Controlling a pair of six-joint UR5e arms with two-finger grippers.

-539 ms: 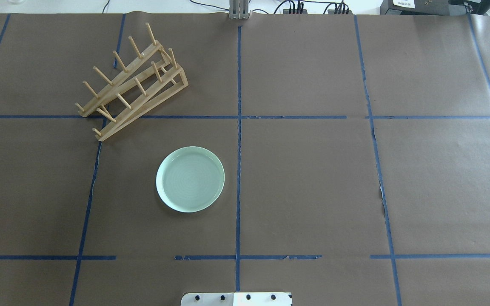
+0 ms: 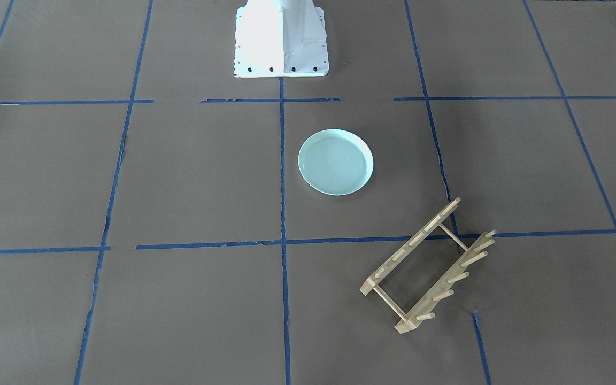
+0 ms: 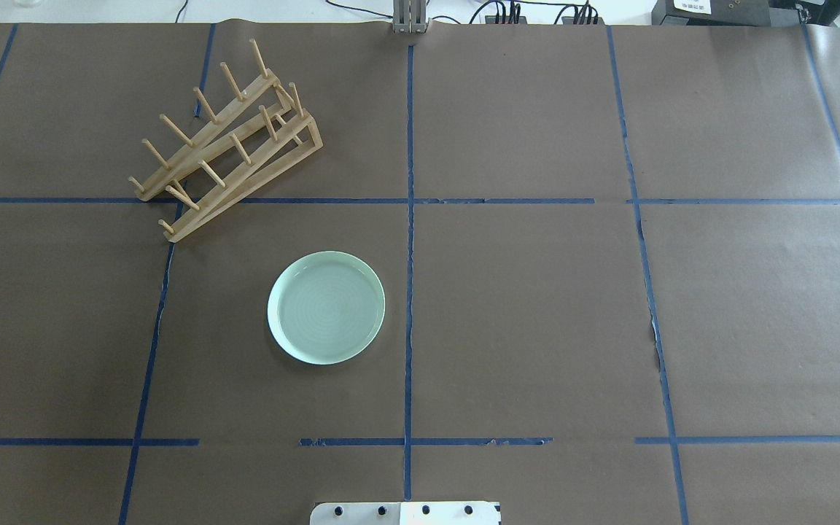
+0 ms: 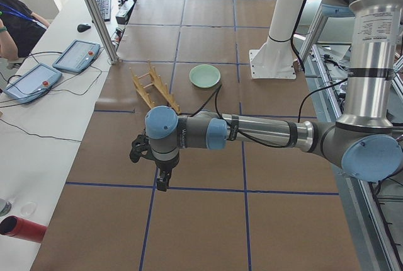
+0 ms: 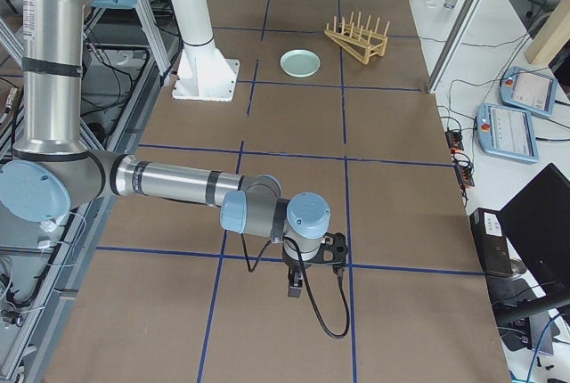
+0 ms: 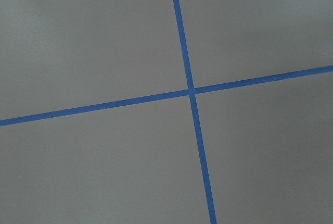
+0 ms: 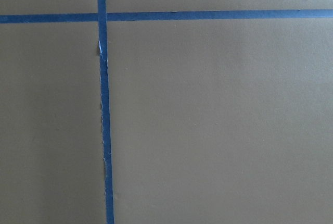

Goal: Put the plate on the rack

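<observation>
The pale mint-green plate (image 3: 326, 307) lies flat on the brown table, left of the centre tape line; it also shows in the front view (image 2: 335, 162). The light wooden rack (image 3: 227, 138) (image 2: 428, 267) stands empty at the back left, set diagonally, apart from the plate. Neither gripper shows in the overhead or front views. The left gripper (image 4: 162, 183) hangs over the table far from the plate at the left end. The right gripper (image 5: 296, 289) hangs over the right end. I cannot tell whether either is open or shut. Both wrist views show only paper and tape.
The robot's white base plate (image 3: 405, 513) sits at the near table edge. Blue tape lines grid the brown paper. A side bench with teach pendants (image 4: 77, 55) and an aluminium post (image 4: 94, 16) borders the far edge. A red cylinder (image 4: 25, 229) lies on that bench.
</observation>
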